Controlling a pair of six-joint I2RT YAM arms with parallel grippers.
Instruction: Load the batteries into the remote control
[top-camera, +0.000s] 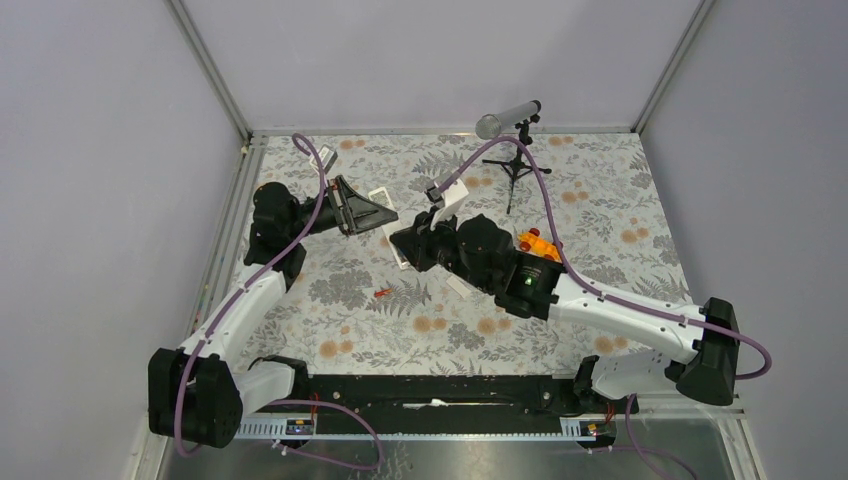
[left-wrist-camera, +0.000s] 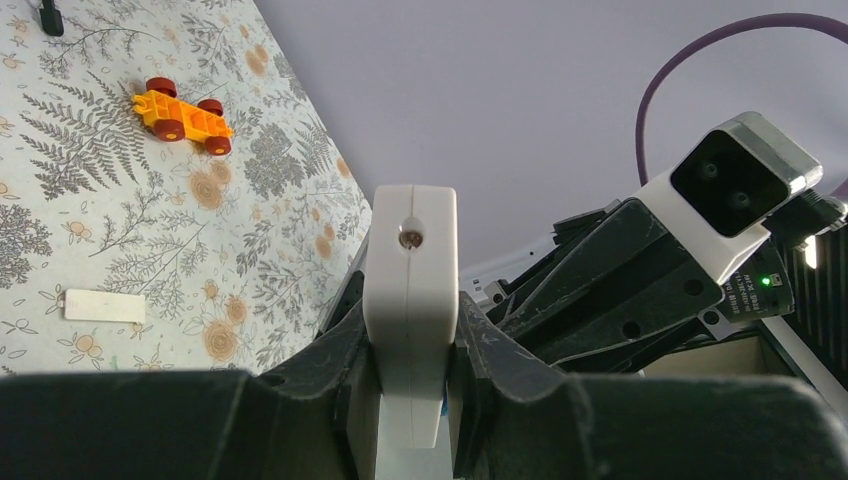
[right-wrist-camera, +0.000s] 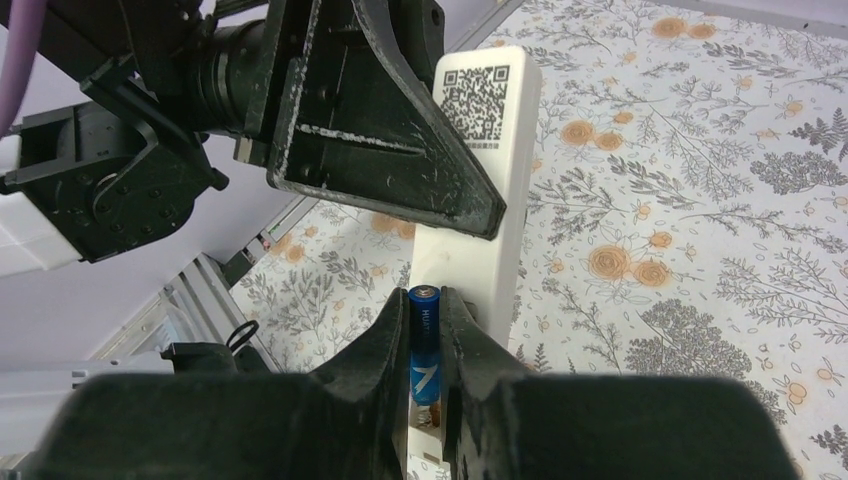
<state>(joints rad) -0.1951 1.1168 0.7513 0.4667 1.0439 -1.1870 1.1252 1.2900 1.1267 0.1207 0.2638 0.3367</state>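
Over fern-and-flower tablecloth (top-camera: 600, 200), between lilac walls (top-camera: 420, 60): pinching the blue battery (right-wrist-camera: 423, 345) in the right gripper (right-wrist-camera: 425, 310), jaws nearly closed on its sides, long axis running parallel to the remote control (right-wrist-camera: 500, 220) and just beside its labelled back, contact not discernible. Clamping the remote control by its edges in the left gripper (left-wrist-camera: 410, 345), partly open, lifted off the cloth. Judging the right arm the nearer for insertion. Leaving the red battery (top-camera: 381, 292) lying on the cloth, well apart. Hiding the battery bay behind the right fingers (right-wrist-camera: 470, 345), contents not discernible.
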